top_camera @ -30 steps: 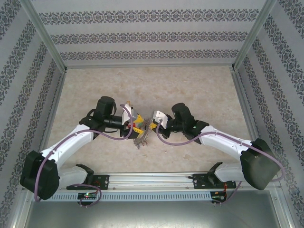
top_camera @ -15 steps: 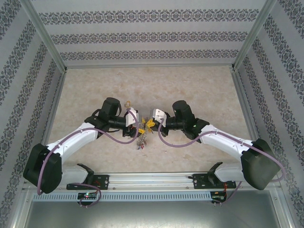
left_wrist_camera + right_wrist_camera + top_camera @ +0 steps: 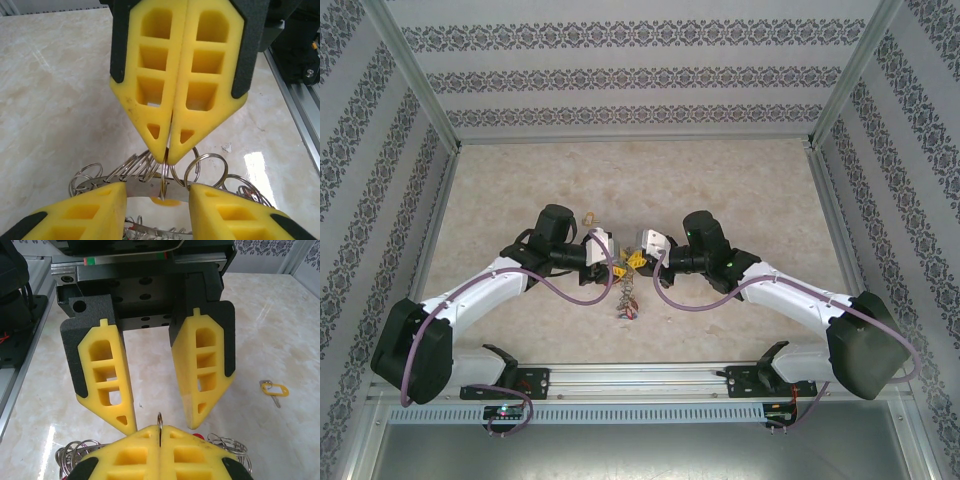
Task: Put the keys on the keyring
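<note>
The keyring (image 3: 137,190), a flat grey metal band strung with several small split rings (image 3: 206,165), crosses between the spread fingers of my open left gripper (image 3: 157,189). My right gripper (image 3: 170,159) faces the left one and is shut on one thin split ring (image 3: 159,419) standing upright on the band. A yellow tag (image 3: 165,202) shows just under that ring. In the top view both grippers (image 3: 612,262) (image 3: 633,260) meet tip to tip mid-table, and the bunch of tagged keys (image 3: 626,300) trails below them toward the near edge. One loose yellow-tagged key (image 3: 274,389) lies on the table.
The marble-patterned table (image 3: 740,190) is walled by patterned panels on three sides. A metal rail (image 3: 640,378) runs along the near edge by the arm bases. The loose key also lies just beyond the left wrist (image 3: 587,216).
The left arm has moved slightly and its gripper has closed partway. The key bunch now hangs slightly lower, toward the near edge.
</note>
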`<control>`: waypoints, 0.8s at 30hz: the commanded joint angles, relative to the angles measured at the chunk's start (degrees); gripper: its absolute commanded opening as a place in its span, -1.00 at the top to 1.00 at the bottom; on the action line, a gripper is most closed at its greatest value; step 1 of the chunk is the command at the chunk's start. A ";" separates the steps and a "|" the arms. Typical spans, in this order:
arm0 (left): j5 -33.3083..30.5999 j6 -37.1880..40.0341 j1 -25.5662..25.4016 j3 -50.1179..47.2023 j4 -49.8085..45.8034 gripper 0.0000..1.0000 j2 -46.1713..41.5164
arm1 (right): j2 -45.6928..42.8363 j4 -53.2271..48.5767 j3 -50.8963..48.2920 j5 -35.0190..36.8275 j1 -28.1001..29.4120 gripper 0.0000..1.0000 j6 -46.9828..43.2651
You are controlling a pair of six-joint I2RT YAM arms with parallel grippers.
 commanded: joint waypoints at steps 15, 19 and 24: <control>-0.37 9.24 0.47 3.80 -8.37 0.29 -0.96 | 0.54 0.72 2.60 -5.35 -1.30 1.00 -1.50; 1.11 9.26 0.55 4.17 -8.39 0.41 -0.24 | 0.36 0.54 2.51 -5.73 -1.50 1.00 -1.41; 2.01 7.97 0.61 3.73 -6.41 0.50 0.06 | 0.44 0.53 2.60 -5.93 -1.54 1.00 -1.32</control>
